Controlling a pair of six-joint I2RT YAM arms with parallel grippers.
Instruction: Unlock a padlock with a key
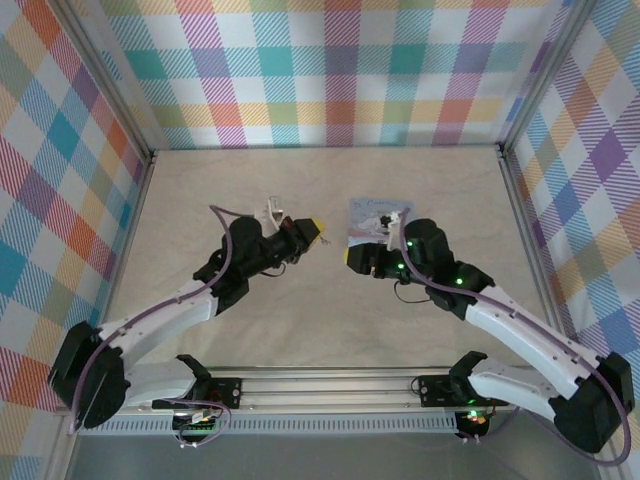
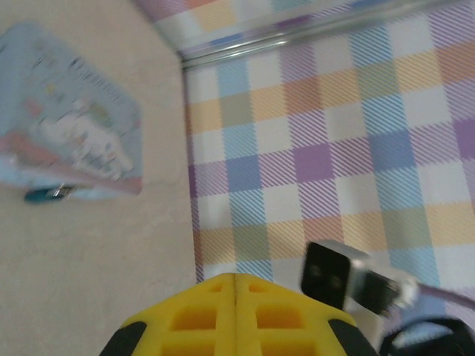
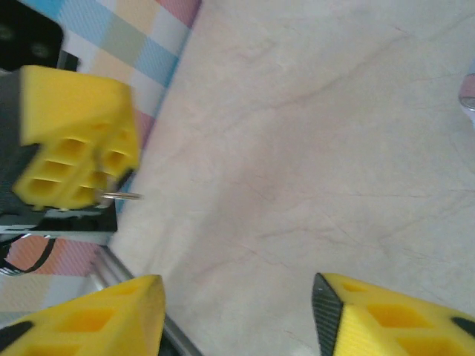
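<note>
Left pincer [image 2: 234, 285] clenched on the tiny key [image 3: 125, 196], right pincer [image 3: 237, 285] released, holding nothing. Tin [image 2: 67, 126] lettering's too blurry to read.

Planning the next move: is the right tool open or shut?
Open: the right tool shows a wide gap between its yellow fingers, with nothing held.

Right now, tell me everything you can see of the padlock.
The padlock is tiny, with a dark teal body and a silvery bit at one end. It lies on the beige table, right against the side of the light-blue cartoon tin. It is blurred, so whether the shackle is open or hooked to the tin cannot be told.
</note>
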